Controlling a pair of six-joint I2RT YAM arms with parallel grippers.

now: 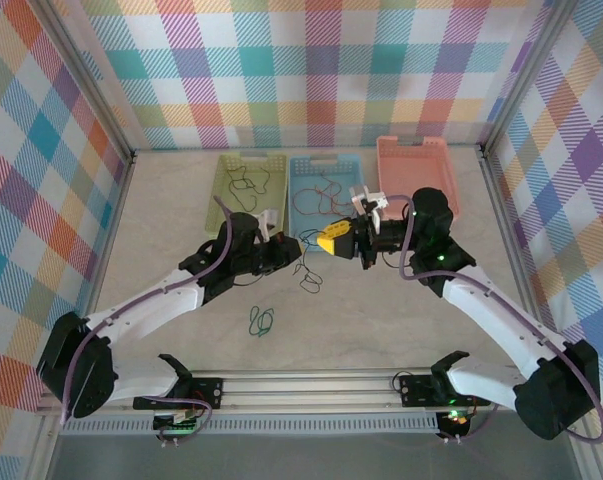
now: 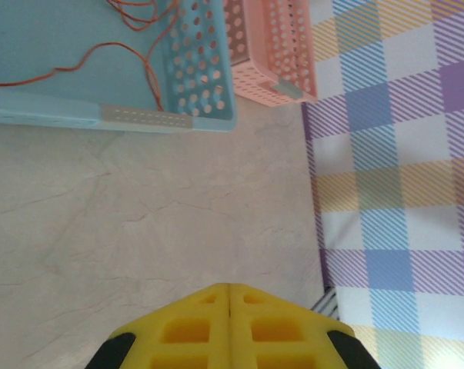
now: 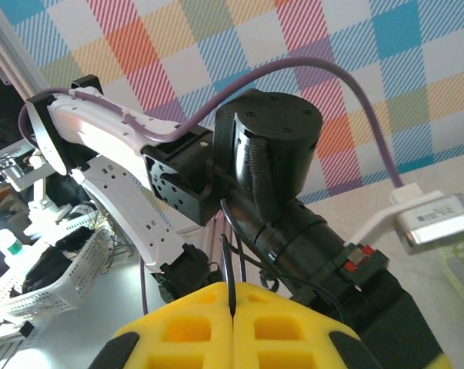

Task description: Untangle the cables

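My right gripper [image 1: 326, 241] has its yellow fingers shut on a thin dark cable [image 3: 230, 270], which rises from the seam between them. In the top view that dark cable [image 1: 310, 278] dangles in loops to the table under the two grippers. Just left of it, my left gripper [image 1: 297, 250] points right; its yellow jaws [image 2: 229, 288] are pressed together with no wire showing between them. A green cable [image 1: 262, 320] lies curled on the table nearer the bases. Orange cables [image 2: 101, 52] lie in the blue tray [image 1: 303, 170], and a dark strand [image 1: 249, 180] lies in the green tray [image 1: 227, 200].
Three trays stand in a row at the back: green, blue and an empty pink tray [image 1: 413, 150]. The left arm's black wrist [image 3: 270, 154] and its white camera box [image 3: 435, 223] sit very close in front of the right gripper. Checked walls enclose the table.
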